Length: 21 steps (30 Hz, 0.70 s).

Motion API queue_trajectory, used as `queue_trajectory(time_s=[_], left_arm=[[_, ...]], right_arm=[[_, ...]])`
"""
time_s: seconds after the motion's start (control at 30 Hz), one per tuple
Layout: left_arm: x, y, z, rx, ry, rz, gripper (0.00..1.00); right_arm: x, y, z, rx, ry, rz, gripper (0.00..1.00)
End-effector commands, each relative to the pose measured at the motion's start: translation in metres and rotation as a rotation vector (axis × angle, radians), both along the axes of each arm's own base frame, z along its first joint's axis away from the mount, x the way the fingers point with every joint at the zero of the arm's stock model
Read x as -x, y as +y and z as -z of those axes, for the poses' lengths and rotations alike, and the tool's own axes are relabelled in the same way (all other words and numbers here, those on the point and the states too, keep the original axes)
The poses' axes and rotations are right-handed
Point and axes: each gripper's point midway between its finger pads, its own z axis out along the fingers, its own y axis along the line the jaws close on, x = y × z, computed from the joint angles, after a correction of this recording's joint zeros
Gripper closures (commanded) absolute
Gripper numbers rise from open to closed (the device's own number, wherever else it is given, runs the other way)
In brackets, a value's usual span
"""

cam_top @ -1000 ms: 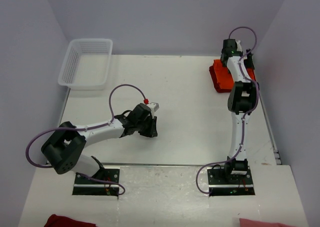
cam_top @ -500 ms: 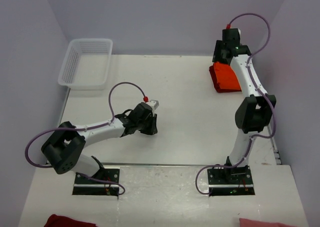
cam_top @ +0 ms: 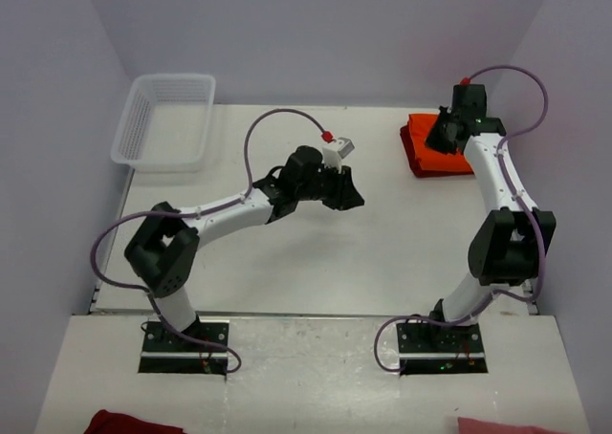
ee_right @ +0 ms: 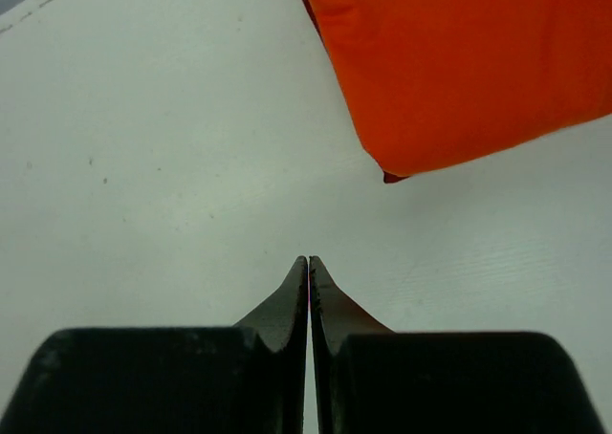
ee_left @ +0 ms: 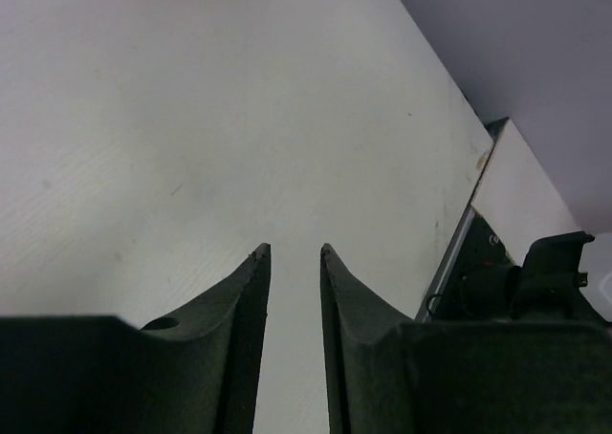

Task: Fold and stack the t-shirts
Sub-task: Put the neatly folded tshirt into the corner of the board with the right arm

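Orange t-shirt [ee_right: 469,61] just beyond right end effector [ee_right: 309,260]

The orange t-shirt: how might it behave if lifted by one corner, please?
The orange t-shirt is probably floppy: its folded edges look soft, so it would likely sag and unfold. Pushed, it might drag the dark red cloth beneath.

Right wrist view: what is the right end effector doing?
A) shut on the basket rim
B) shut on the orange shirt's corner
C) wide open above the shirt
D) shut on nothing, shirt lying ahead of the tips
D: the right end effector has its fingers pressed together with nothing between them, and the orange t-shirt lies on the table beyond the tips, apart from them.
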Motion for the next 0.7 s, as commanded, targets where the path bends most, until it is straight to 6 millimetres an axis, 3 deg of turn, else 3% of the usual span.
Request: queue_trajectory(time_s=[0.0, 0.03, 0.07, 0.1, 0.13, 0.17, 0.2, 0.23, 0.27, 0.37, 0.57, 0.63, 0.67], left_arm=[[0.000, -0.044, 0.007, 0.059, 0.003, 0.207, 0.71], [-0.008, -0.056, -0.004, 0.085, -0.016, 0.228, 0.71], [-0.013, -0.064, 0.022, 0.053, 0.029, 0.242, 0.71], [-0.018, -0.070, 0.029, 0.051, 0.040, 0.251, 0.71], [-0.029, -0.081, 0.017, 0.074, 0.011, 0.254, 0.71], [-0.037, -0.088, 0.042, 0.044, 0.046, 0.252, 0.71], [-0.043, -0.088, 0.054, 0.007, 0.085, 0.233, 0.71], [-0.055, -0.097, 0.039, 0.031, 0.064, 0.228, 0.71], [-0.056, -0.097, 0.056, 0.007, 0.125, 0.212, 0.71], [-0.061, -0.101, 0.046, 0.043, 0.098, 0.188, 0.71], [-0.055, -0.080, 0.044, -0.024, 0.093, 0.148, 0.71], [-0.052, -0.071, 0.053, -0.055, 0.109, 0.115, 0.71], [-0.050, -0.069, 0.046, -0.042, 0.111, 0.104, 0.71]], right_arm=[[-0.002, -0.022, 0.029, -0.061, 0.110, 0.089, 1.00], [-0.005, -0.037, 0.030, -0.005, 0.125, 0.129, 1.00], [-0.004, -0.047, 0.043, 0.028, 0.172, 0.154, 1.00], [-0.004, -0.056, 0.045, 0.063, 0.186, 0.172, 1.00], [-0.004, -0.064, 0.049, 0.104, 0.204, 0.178, 1.00], [-0.004, -0.074, 0.053, 0.149, 0.221, 0.201, 1.00], [-0.006, -0.078, 0.063, 0.164, 0.250, 0.198, 1.00], [-0.008, -0.079, 0.067, 0.181, 0.263, 0.178, 1.00], [-0.008, -0.079, 0.073, 0.181, 0.288, 0.169, 1.00], [-0.024, -0.074, 0.081, 0.156, 0.289, 0.131, 1.00], [-0.036, -0.079, 0.084, 0.177, 0.282, 0.141, 1.00], [-0.043, -0.079, 0.083, 0.177, 0.273, 0.134, 1.00], [-0.044, -0.078, 0.084, 0.176, 0.279, 0.132, 1.00]])
